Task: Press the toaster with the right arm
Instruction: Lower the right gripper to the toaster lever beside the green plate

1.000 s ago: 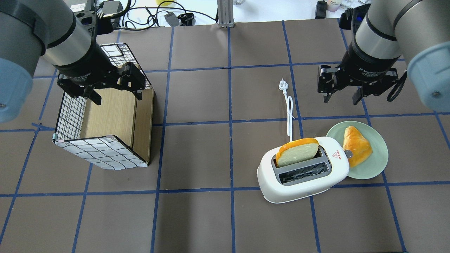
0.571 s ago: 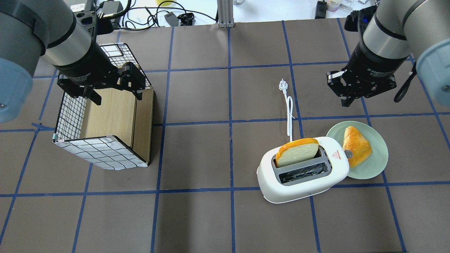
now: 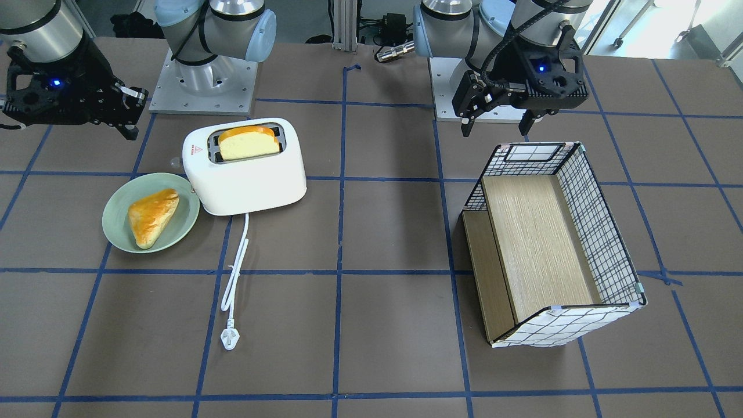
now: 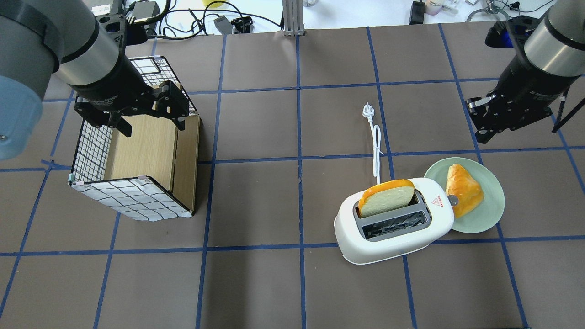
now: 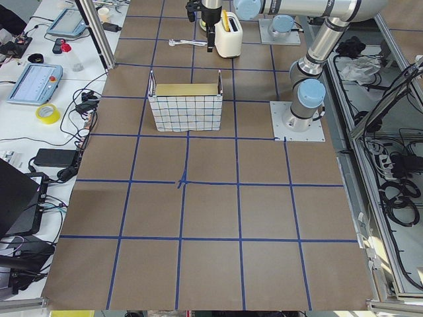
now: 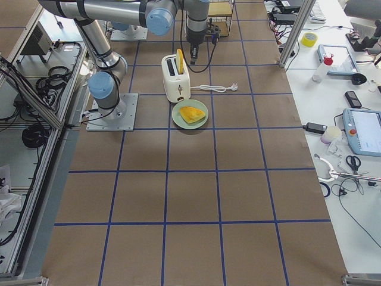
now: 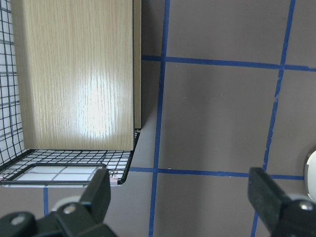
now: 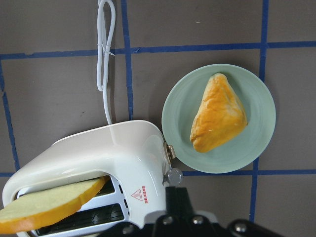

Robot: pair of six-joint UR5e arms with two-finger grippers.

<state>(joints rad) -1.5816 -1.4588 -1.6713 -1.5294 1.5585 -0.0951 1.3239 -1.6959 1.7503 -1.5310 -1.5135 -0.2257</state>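
I haven't pressed the toaster [image 4: 393,228] yet. It sits just beside the green plate [image 4: 493,214], bread [image 4: 386,201] sticking up. My right gripper [image 4: 482,132], pinched shut, hangs at its 1 o'clock, well apart. My left gripper [image 4: 153,129] is spread wide.

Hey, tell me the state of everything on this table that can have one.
Toaster: unplugged, bread slice in one slot, other slot empty.
Plate: holds a pastry.
Basket: open, wooden board inside.
Left gripper: jaws open, by the basket.
Right gripper: jaws shut, touching nothing.

Probably a robotics lab: tape-gridded table [image 6: 196,196], teach pendant [image 6: 364,132].
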